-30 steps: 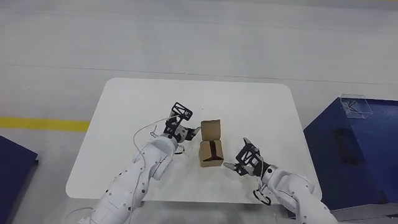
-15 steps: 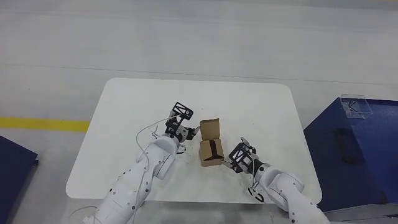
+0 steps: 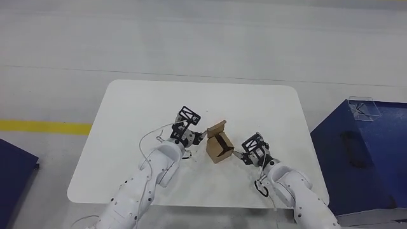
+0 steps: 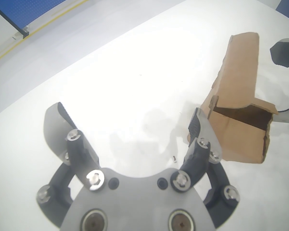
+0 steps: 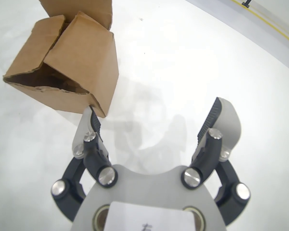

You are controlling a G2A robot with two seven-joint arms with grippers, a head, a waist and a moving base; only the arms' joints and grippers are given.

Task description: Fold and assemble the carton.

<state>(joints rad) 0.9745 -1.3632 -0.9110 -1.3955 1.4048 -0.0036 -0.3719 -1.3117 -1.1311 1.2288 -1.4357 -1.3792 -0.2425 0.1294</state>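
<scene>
Carton (image 3: 219,156) on table (image 3: 108,152), lid flap up (top open) | left gripper (image 4: 127,115) spread, one finger against it | right gripper (image 5: 154,108) spread, fingertip at its corner

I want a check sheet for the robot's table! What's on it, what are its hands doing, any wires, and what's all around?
Surface: white table with rounded corners, bare apart from the items below.
Job's things: one brown carton between the two hands, partly folded, one end open, a long flap sticking up.
Clutter: one tiny dark speck, too small to tell what it is.
Hands: left hand open, one finger beside a carton corner; right hand open, one finger at the carton's lower corner.
Cables: white cable looping off the left arm; black cable at the right wrist.
Surroundings: grey floor, yellow line, blue cabinet beside the table.
</scene>
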